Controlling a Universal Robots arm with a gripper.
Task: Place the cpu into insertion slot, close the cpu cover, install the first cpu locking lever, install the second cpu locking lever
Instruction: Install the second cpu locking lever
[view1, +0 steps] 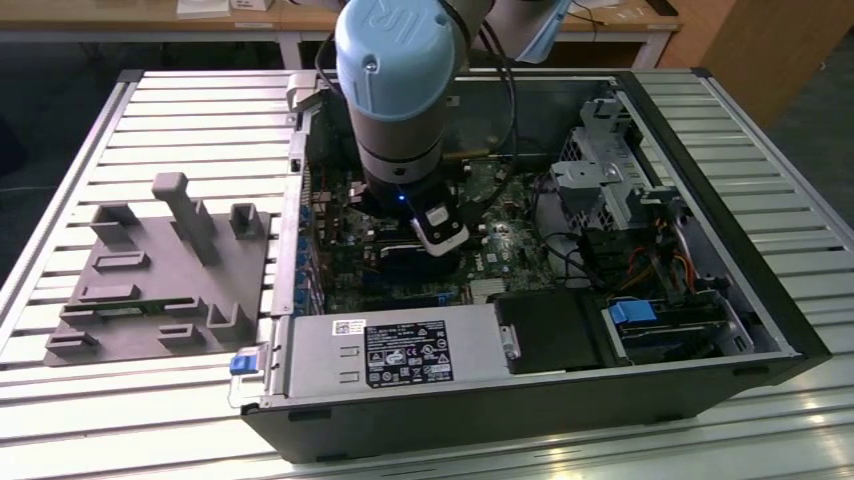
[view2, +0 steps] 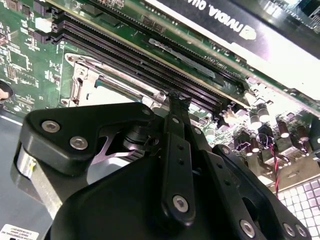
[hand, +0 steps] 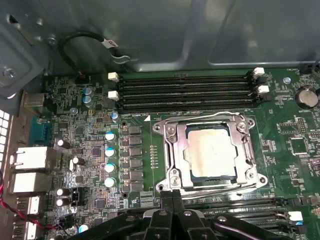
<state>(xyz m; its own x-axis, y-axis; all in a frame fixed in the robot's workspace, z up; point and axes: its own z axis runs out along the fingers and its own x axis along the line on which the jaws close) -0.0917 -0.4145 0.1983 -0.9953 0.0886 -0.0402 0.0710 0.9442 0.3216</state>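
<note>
Nearest, in both wrist views, the black gripper (hand: 172, 196) (view2: 176, 100), fingers pressed together with nothing pinched between them, tips just at the near edge of the insertion slot (hand: 161, 131). Right beyond the tips, a thin wire lever (hand: 215, 189) lying flat along that near edge; whether hooked or not, cannot tell. Inside the slot, the cpu (hand: 210, 152), seated flat, dull pale top showing through the square window of the cpu cover (hand: 172, 146), with the cover folded down over it. Along the far edge of the cover, a second wire lever (hand: 200, 118), also lying low. To one side of the socket, a row of blue-topped capacitors (hand: 110, 160) on the green motherboard (hand: 290, 145). Farther on, four long black memory slots (hand: 185, 90) with white clips at their ends. Beyond those, a looped black cable (hand: 85, 40) against the grey case wall. In the exterior view, the arm (view1: 400, 90) reaching straight down into the open computer case (view1: 747, 300), with the power supply (view1: 400, 350) along the case's near side. On the exterior view's left, a grey fixture (view1: 160, 270) resting on the slatted table (view1: 80, 400), well apart from the gripper.
</note>
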